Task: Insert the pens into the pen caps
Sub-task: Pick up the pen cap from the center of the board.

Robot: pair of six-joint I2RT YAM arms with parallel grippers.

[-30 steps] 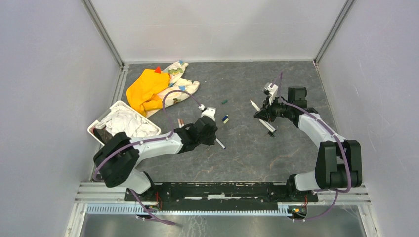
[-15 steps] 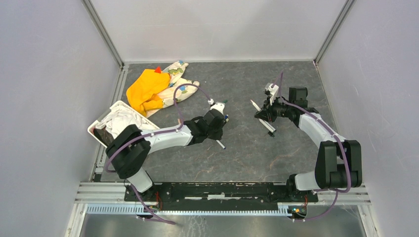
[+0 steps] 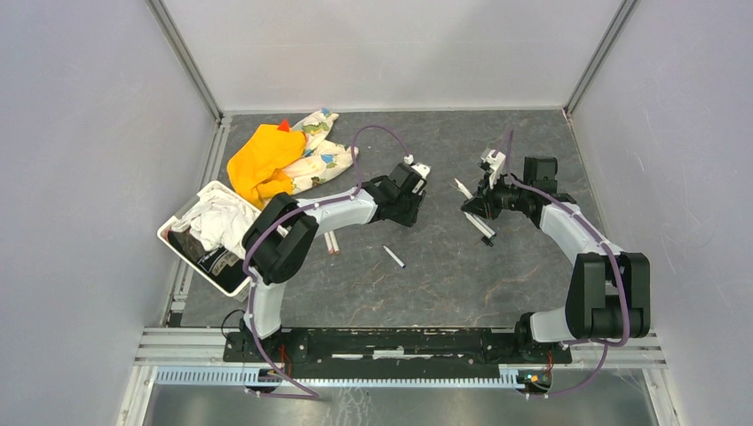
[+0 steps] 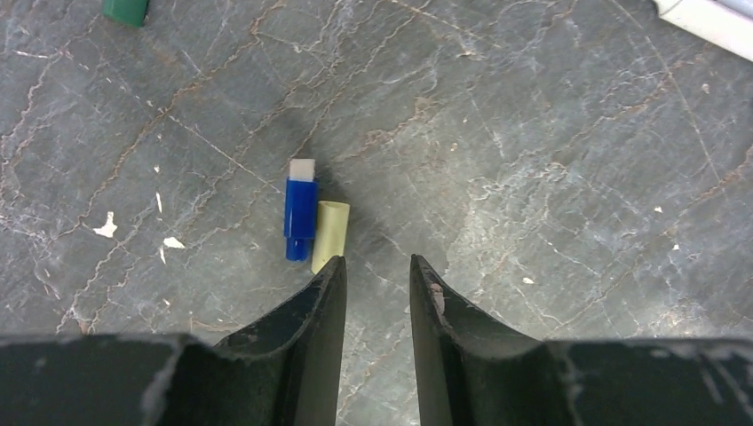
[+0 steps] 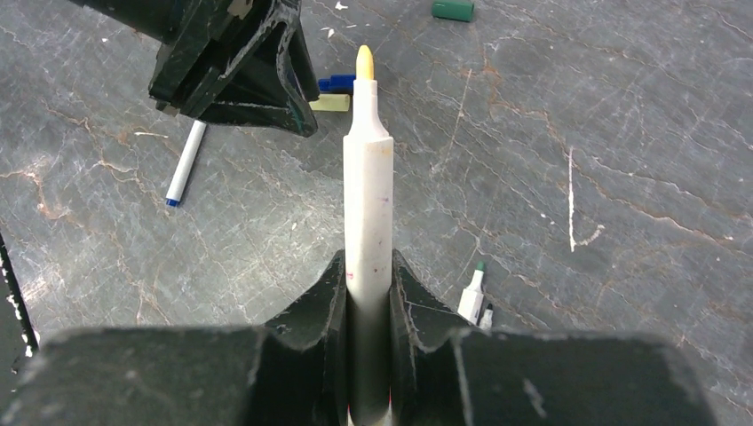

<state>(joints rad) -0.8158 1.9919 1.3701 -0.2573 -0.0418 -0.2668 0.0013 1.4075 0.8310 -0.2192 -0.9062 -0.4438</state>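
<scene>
A short blue plastic pen cap with a white end (image 4: 300, 213) and a short cream pen cap (image 4: 328, 235) lie side by side on the dark grey stone-patterned surface (image 3: 462, 284), so close that they look to be touching. A dark green pen cap (image 4: 124, 9) lies well apart from them, at the corner of the left wrist view.

The left arm's fingers (image 4: 311, 337) hang just above the cream cap, parted, with only bare surface between them. This arm rises from its base, bends at the elbow beside a white plastic bin (image 3: 178, 222) and stretches its forearm rightward to mid-surface.

The right arm's fingers (image 5: 324, 311) are clamped on the barrel of a white-barrelled pen with a yellow tip (image 5: 367, 204). The pen juts straight forward, its tip aimed at the two caps and the left arm's fingers. The right arm curves in from the right side, its forearm pointing left.

A white pen with a blue tip (image 5: 185, 164) lies alone nearer the bases. Two pens (image 3: 330, 241) lie by the left forearm, and two more (image 5: 473, 297) under the right wrist.

At the far left lie an orange cloth (image 3: 262, 160) and a patterned cloth (image 3: 324, 158). The bin holds white fabric and a dark item whose pale marks are too small to read.
</scene>
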